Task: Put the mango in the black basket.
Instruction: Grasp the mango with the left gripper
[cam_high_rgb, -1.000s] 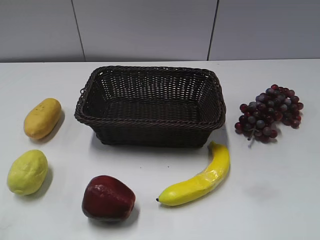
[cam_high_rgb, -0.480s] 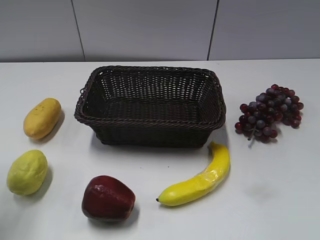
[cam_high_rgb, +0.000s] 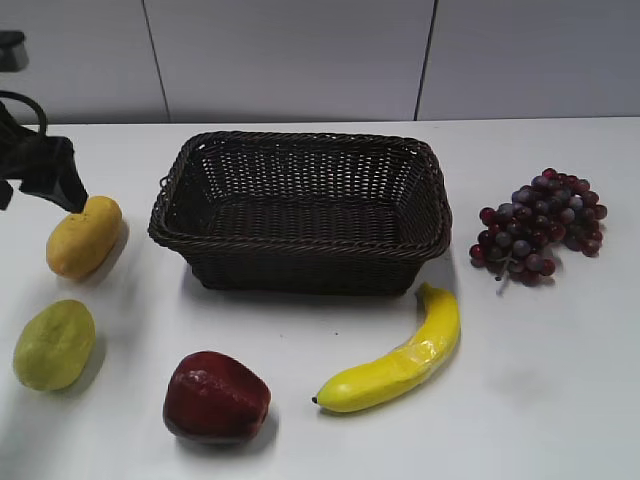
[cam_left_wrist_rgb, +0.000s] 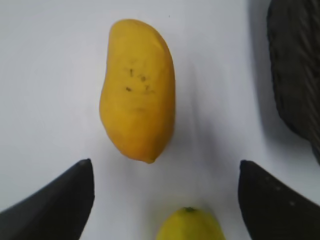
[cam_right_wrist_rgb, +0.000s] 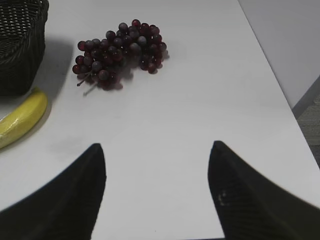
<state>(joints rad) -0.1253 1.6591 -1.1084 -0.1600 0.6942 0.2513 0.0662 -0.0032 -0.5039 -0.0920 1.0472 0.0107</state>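
Note:
The mango (cam_high_rgb: 83, 236) lies on the white table left of the black basket (cam_high_rgb: 300, 235). My left gripper (cam_high_rgb: 40, 192) hangs open just above and behind the mango, touching nothing. In the left wrist view the mango (cam_left_wrist_rgb: 137, 90) lies ahead of the open jaws (cam_left_wrist_rgb: 165, 172), and the basket's wall (cam_left_wrist_rgb: 295, 75) is at the right edge. My right gripper (cam_right_wrist_rgb: 157, 150) is open and empty over bare table; it is out of the exterior view. The basket is empty.
A pale yellow-green lemon-like fruit (cam_high_rgb: 54, 344) lies in front of the mango and shows low in the left wrist view (cam_left_wrist_rgb: 190, 226). A dark red apple (cam_high_rgb: 215, 396), a banana (cam_high_rgb: 400, 358) and a bunch of purple grapes (cam_high_rgb: 540, 228) lie around the basket.
My left arm has come into the exterior view at the upper left, above the mango. Its shadow now darkens the lemon-like fruit. No object has moved.

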